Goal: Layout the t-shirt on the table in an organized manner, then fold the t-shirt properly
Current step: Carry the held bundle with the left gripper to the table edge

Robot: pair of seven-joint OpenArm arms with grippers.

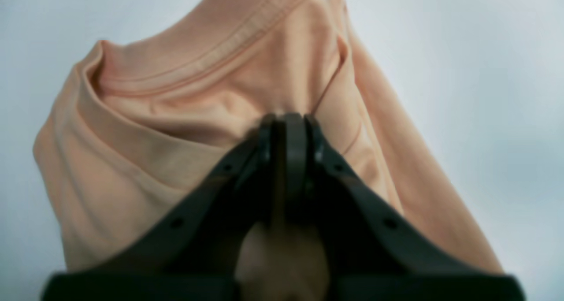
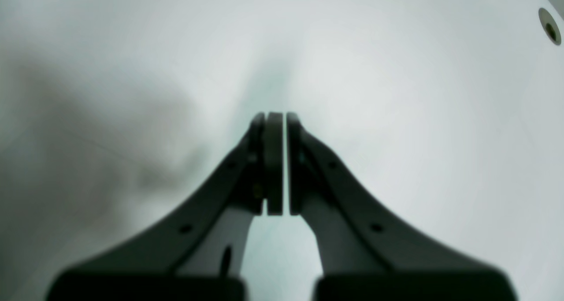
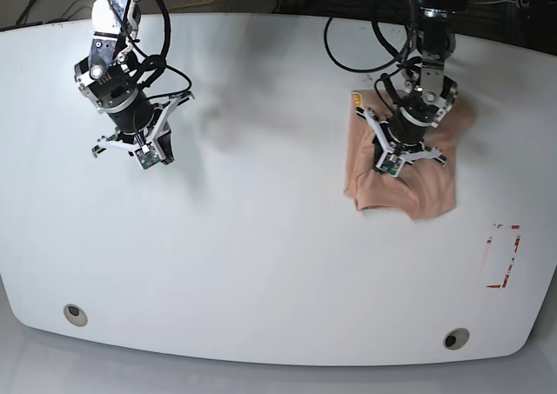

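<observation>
1. The t-shirt [image 3: 402, 176] lay bunched in a peach heap on the white tabletop [image 3: 261, 237], toward the side where the left arm worked.
2. The left hand [image 1: 286, 120] had its jaws pressed together, pinching a fold of the cloth near the ribbed collar [image 1: 229, 41].
3. The right hand [image 2: 276, 118] hung over bare tabletop, well apart from the t-shirt, its jaws drawn narrow with only a sliver of gap and nothing between them.
4. A round hole [image 2: 550, 27] sat in the tabletop, far from that hand.
5. A red outline mark [image 3: 503, 257] lay near the tabletop's edge, beside the shirt but not touching it.
</observation>
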